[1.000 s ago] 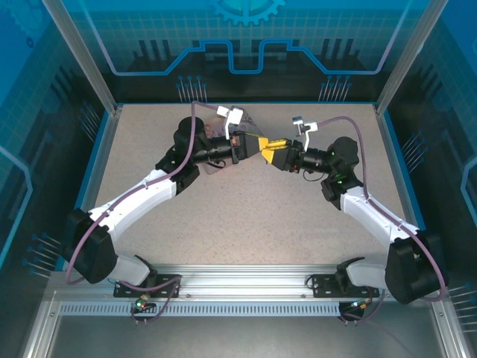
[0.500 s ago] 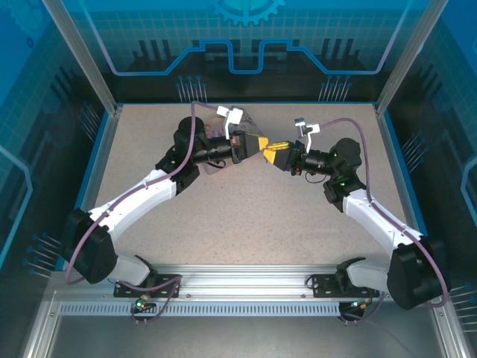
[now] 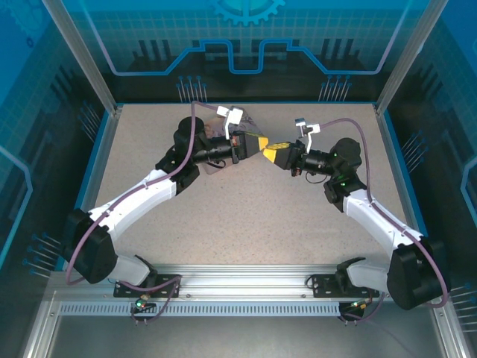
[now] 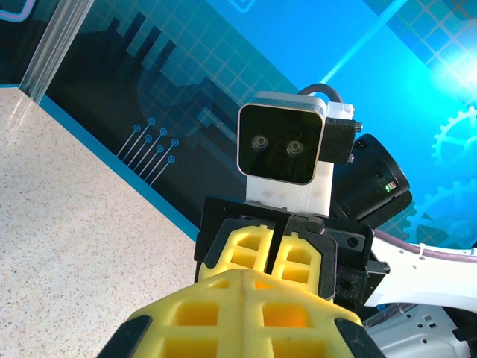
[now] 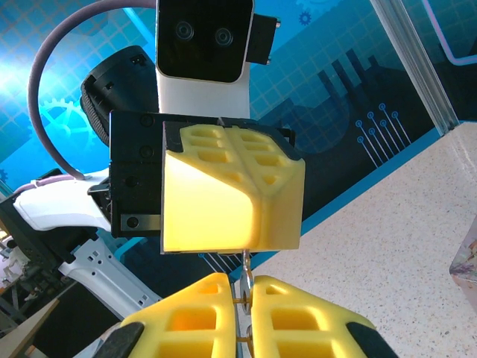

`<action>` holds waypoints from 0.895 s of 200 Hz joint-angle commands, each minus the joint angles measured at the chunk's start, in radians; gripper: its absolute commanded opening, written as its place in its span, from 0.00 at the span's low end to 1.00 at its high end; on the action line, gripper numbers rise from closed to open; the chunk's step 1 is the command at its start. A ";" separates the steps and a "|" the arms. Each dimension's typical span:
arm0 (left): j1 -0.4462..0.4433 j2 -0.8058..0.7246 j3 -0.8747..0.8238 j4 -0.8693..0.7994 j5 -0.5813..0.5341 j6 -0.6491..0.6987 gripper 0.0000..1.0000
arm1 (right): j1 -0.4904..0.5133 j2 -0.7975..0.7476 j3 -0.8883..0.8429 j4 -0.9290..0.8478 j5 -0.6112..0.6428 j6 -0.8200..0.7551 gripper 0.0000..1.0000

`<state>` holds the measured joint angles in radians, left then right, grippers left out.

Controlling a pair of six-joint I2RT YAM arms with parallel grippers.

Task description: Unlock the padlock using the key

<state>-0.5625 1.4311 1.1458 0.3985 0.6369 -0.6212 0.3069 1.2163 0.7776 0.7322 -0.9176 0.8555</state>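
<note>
Over the far middle of the table my two grippers meet tip to tip. In the top view my left gripper (image 3: pixel 258 143) stands left of my right gripper (image 3: pixel 270 150). The thin metallic key (image 5: pixel 246 281) has its round head pinched between my right gripper's (image 5: pixel 244 300) yellow fingers. Its shank runs up to the lower edge of the left gripper's shut fingers (image 5: pixel 223 201). The padlock is hidden behind those fingers. In the left wrist view my left gripper (image 4: pixel 250 280) is shut, with the right gripper's fingers (image 4: pixel 246 253) close in front of it.
A pink illustrated box (image 3: pixel 250 121) lies on the speckled table (image 3: pixel 246 216) just behind the left gripper, partly under that arm. A blue rim and dark back wall (image 3: pixel 238 82) close off the far side.
My right gripper's fingers have closed onto the key's head and edged slightly away from the left gripper. The left arm has stayed still and shut.
</note>
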 commanded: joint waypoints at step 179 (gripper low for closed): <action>0.005 -0.048 0.019 0.013 -0.026 0.042 0.29 | -0.007 -0.054 -0.008 -0.146 -0.004 -0.109 0.00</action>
<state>-0.5621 1.4292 1.1458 0.3943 0.6285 -0.6090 0.3069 1.1896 0.7765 0.6502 -0.9169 0.7944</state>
